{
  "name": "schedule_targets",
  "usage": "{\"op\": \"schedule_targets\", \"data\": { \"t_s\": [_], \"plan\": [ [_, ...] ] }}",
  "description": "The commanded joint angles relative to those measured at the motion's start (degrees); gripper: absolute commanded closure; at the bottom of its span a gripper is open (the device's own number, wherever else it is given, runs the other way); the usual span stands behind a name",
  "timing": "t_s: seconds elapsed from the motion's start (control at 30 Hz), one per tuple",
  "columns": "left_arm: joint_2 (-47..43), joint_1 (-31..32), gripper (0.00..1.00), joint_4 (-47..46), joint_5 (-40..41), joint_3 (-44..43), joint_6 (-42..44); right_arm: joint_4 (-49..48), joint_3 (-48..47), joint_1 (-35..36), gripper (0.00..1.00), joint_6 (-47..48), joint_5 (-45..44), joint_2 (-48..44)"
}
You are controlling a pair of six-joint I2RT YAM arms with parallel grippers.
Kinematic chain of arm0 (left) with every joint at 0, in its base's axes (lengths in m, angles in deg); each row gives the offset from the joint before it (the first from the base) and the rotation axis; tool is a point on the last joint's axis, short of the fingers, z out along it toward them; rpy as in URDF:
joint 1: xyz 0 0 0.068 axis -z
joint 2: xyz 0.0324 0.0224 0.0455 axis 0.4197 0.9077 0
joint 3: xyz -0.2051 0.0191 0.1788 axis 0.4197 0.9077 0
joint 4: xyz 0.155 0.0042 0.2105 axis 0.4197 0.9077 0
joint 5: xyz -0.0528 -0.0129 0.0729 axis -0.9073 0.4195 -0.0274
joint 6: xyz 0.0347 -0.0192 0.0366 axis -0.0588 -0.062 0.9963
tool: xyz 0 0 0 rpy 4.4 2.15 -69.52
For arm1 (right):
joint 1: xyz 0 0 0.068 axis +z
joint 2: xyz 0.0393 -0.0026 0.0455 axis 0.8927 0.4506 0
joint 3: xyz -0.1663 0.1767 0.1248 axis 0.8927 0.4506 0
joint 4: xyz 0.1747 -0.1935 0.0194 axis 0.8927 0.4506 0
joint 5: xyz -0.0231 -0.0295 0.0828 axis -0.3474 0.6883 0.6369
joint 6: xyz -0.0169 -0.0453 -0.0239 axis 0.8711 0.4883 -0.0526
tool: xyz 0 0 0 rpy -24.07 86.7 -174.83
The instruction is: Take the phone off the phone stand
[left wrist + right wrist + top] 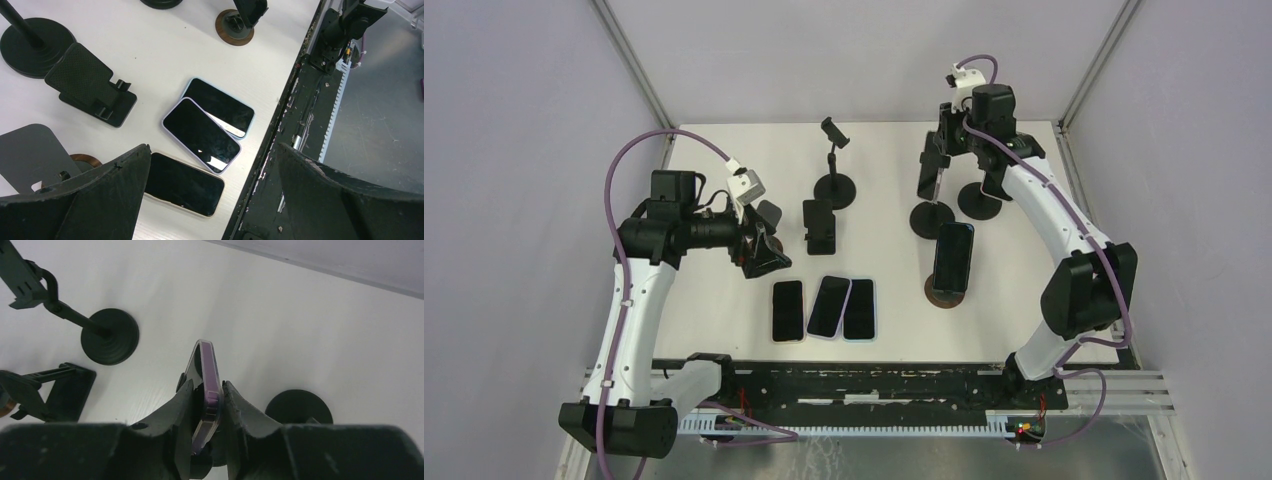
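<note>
A purple-edged phone (207, 357) stands on edge above the round black base (932, 219) of a phone stand at the back right. My right gripper (209, 385) is closing on this phone (929, 176), one finger at each face. The frames do not show whether the stand's holder still grips it. My left gripper (764, 248) is open and empty, hovering left of three phones lying flat: a cream-cased one (182, 183), a lilac-cased one (200, 135) and a light blue one (222, 106).
A dark phone (953, 256) leans on a round wooden stand. A second black base (981, 203) sits beside the right gripper. A pole stand (835, 186) and a folding stand (819, 226) stand mid-table. The table's front edge (280, 130) runs beside the flat phones.
</note>
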Motion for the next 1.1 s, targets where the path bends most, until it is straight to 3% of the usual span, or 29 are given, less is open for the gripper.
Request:
{"op": "schedule_targets", "data": {
  "t_s": [0.0, 0.1, 0.27, 0.37, 0.43, 0.57, 0.67, 0.83, 1.07],
  "plan": [
    [0.0, 0.0, 0.00, -1.0, -2.1, -2.0, 1.7, -0.3, 2.2, 0.5, 0.73, -2.2, 4.4, -1.0],
    [0.0, 0.0, 0.00, -1.0, -2.2, -2.2, 1.7, 0.0, 2.3, 0.4, 0.75, -2.3, 5.2, -0.8],
    [-0.2, 0.0, 0.00, -1.0, -2.2, -2.1, 1.7, 0.8, 2.4, 0.8, 0.56, -2.2, 7.1, -0.9],
    [-0.1, -0.1, 0.00, -1.0, -2.3, -2.2, 1.7, 0.7, 3.2, 1.1, 0.53, -2.2, 7.8, -1.5],
    [-0.1, 0.0, 0.00, -1.0, -2.5, -2.2, 1.7, 0.4, 4.1, 1.3, 0.57, -2.3, 7.9, -1.5],
    [-0.2, -0.1, 0.00, -1.0, -3.2, -1.6, 1.6, -1.4, 5.2, 1.5, 0.86, -3.4, 8.6, -2.1],
    [-0.4, 0.0, 0.00, -1.0, -3.8, -0.7, 1.7, -3.3, 4.2, 2.2, 1.00, -4.7, 10.7, -2.7],
    [-0.2, 0.0, 0.00, -1.0, -4.7, 0.1, 2.0, -7.2, 2.0, 3.3, 1.00, -10.5, 16.0, -5.6],
    [-0.4, 0.0, 0.00, -3.0, -7.2, -0.1, 0.5, -21.4, 9.0, 4.9, 1.00, -25.5, 24.6, -15.7]
  ]
}}
